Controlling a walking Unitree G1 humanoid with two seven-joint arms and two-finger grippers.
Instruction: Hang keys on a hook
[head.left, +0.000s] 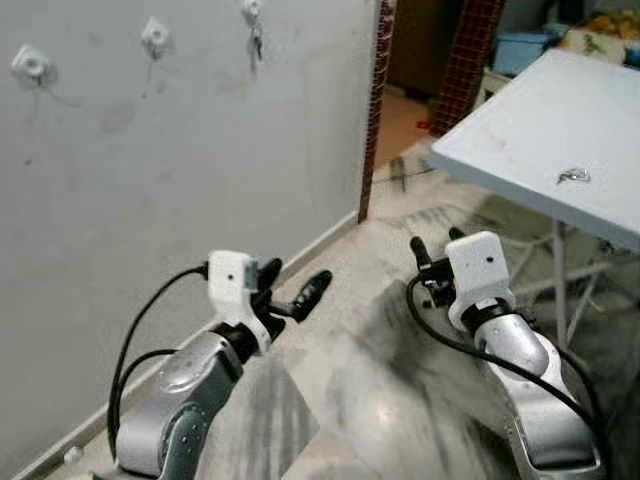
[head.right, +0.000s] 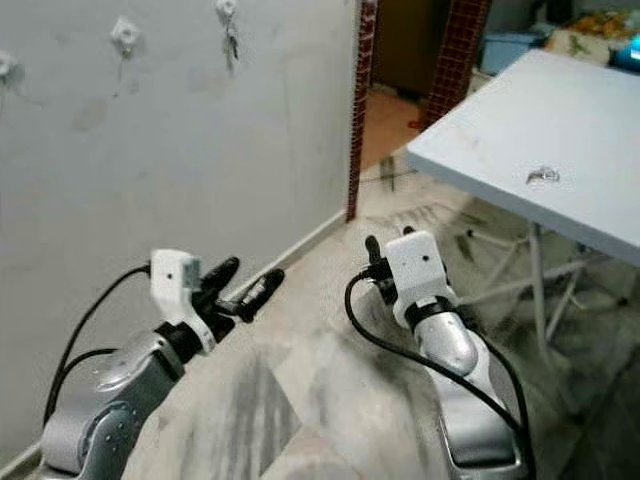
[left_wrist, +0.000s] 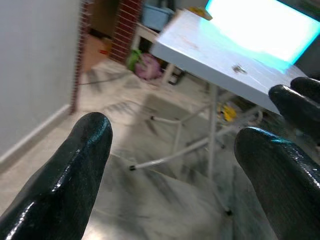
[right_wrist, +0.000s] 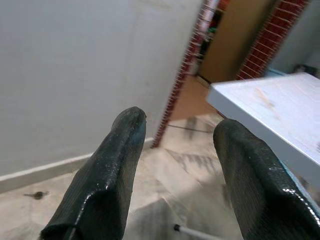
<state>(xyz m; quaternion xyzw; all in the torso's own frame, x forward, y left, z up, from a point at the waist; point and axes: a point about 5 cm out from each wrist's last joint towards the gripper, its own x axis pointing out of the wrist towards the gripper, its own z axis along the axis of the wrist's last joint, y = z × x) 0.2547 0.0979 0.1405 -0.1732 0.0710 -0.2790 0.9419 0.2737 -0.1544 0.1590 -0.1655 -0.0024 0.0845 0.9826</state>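
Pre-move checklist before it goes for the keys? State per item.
1. Keys located: ok, lying on the white table, to the robot's right.
2. Left gripper empty and open: ok, fingers apart, nothing between them.
3. Right gripper empty and open: ok, fingers apart.
4. Free hook on the wall: ok, the middle hook looks bare; the rightmost one already holds something dark.
5. Keys within reach: not ok, both grippers are over the floor, short of the table.
6. Key ring shape for the grasp: cannot tell, too small.
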